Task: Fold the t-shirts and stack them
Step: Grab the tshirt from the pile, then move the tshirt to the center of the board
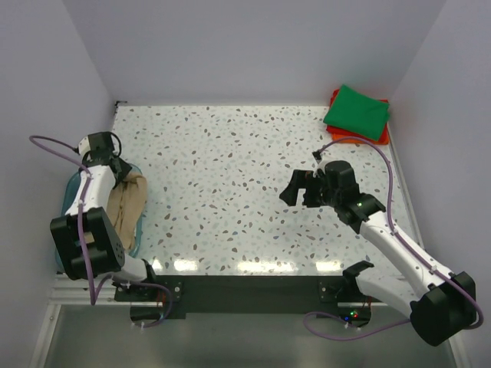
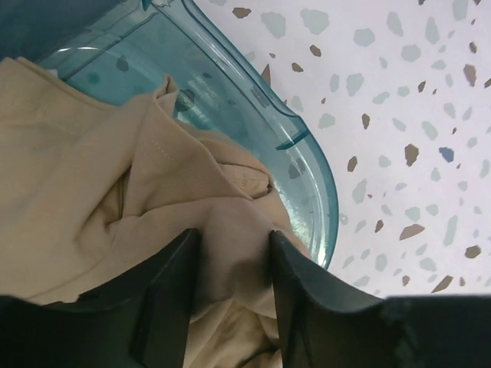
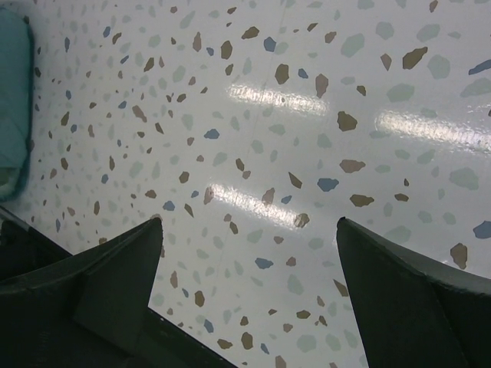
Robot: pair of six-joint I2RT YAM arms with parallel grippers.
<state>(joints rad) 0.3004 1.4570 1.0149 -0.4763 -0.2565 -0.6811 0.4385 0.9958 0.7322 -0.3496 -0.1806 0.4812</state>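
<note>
Tan cotton bunches between the fingers of the left gripper point(image 2: 234, 239), which pinches a fold of the tan t-shirt point(image 1: 126, 205) over the teal basket point(image 2: 311, 165) at the left edge of the table point(image 1: 222, 169). The right gripper point(image 3: 249, 222) hangs spread wide above speckled tabletop, holding nothing. 2 shirts, the green t-shirt point(image 1: 357, 113) atop the orange-red t-shirt point(image 1: 354, 139), lie folded in the far right corner. A clean lift likely means raising the cloth clear of the rim, then giving 1 edge to the idle arm for spreading flat.

Speckled terrazzo table point(image 1: 230, 176) (glossy), pale walls point(image 1: 230, 46).
</note>
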